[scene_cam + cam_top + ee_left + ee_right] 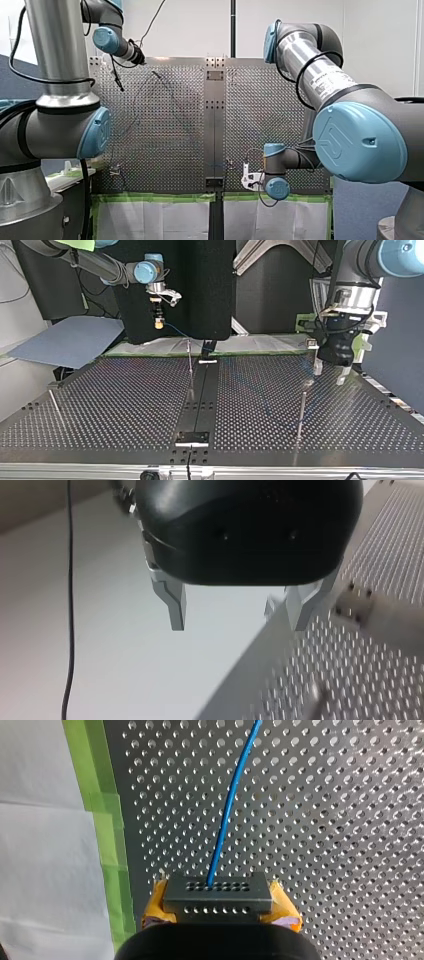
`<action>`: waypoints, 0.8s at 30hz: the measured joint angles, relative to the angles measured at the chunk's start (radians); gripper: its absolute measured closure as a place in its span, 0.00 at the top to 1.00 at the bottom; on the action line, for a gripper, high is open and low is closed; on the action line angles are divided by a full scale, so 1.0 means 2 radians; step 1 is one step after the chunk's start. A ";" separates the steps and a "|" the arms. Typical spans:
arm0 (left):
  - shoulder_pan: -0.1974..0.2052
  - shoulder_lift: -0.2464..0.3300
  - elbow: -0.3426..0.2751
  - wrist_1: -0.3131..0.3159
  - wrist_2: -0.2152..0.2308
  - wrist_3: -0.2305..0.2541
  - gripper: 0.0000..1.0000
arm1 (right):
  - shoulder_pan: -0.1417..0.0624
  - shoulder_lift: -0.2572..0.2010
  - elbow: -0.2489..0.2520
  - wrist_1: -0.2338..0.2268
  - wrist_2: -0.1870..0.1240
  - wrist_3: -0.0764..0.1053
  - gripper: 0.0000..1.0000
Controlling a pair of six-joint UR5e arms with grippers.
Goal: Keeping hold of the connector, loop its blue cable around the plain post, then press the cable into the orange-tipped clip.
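My right gripper (218, 912) holds a dark grey connector (217, 894) between its yellow pads (285, 910). The blue cable (229, 810) runs out of the connector, ahead over the perforated plate. In the top view this gripper (159, 320) hangs above the table's far edge, and the cable (182, 335) trails down toward a thin plain post (190, 367) near the middle. My left gripper (235, 612) is open with nothing between its metal fingers. It hovers over the plate at the top view's right (330, 374). No orange tip shows on any post.
Two more thin posts stand on the perforated table (125, 400): one at the top view's right (301, 412), one at its left edge (55, 402). Green tape (107, 845) and white sheeting border the plate beside my right gripper. A dark centre strip (200, 395) splits the table.
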 joint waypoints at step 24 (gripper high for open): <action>-0.110 -0.050 0.038 -0.009 -0.047 0.114 1.00 | 0.000 0.000 -0.005 0.004 -0.006 -0.004 0.00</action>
